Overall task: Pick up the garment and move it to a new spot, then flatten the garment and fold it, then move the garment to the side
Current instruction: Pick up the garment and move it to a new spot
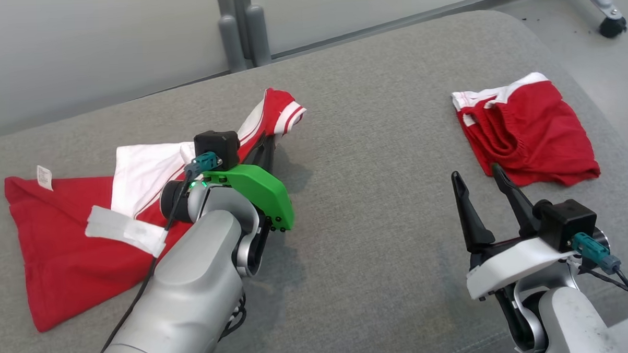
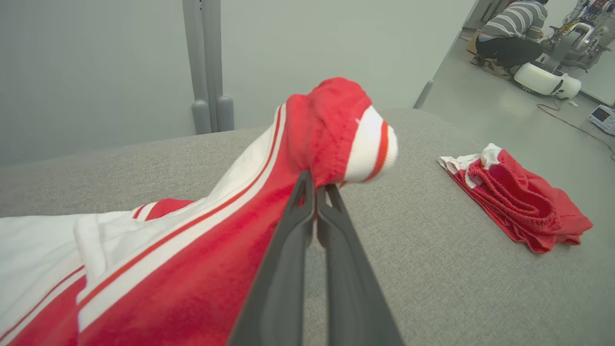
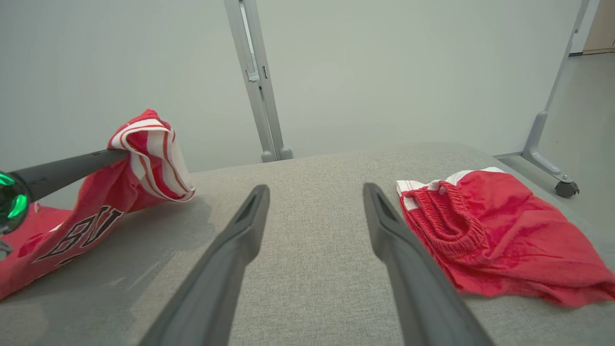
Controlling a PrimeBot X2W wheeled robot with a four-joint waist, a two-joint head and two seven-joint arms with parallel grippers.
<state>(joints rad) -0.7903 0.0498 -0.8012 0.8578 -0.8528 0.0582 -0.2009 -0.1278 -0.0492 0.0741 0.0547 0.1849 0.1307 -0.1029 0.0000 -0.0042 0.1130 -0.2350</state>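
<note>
Right gripper (image 1: 476, 173): the fingers are spread wide above the grey cushion (image 1: 372, 195), and nothing is held.
Left gripper (image 2: 316, 182): the fingers are pinched tight on a striped corner of the shirt (image 1: 66, 248), which is held up off the cushion.
Shirt look: red, with a white part, stripes and white tags; it is crumpled.
Shirt place: on the robot's left. It is stretched long from the near left up to the held corner, which is pointed far and right.
Hidden: the middle is covered by the left arm. The black letters are cut off and cannot be read.
Shorts (image 1: 532, 137): red, laid farther off on the right, well apart.
</note>
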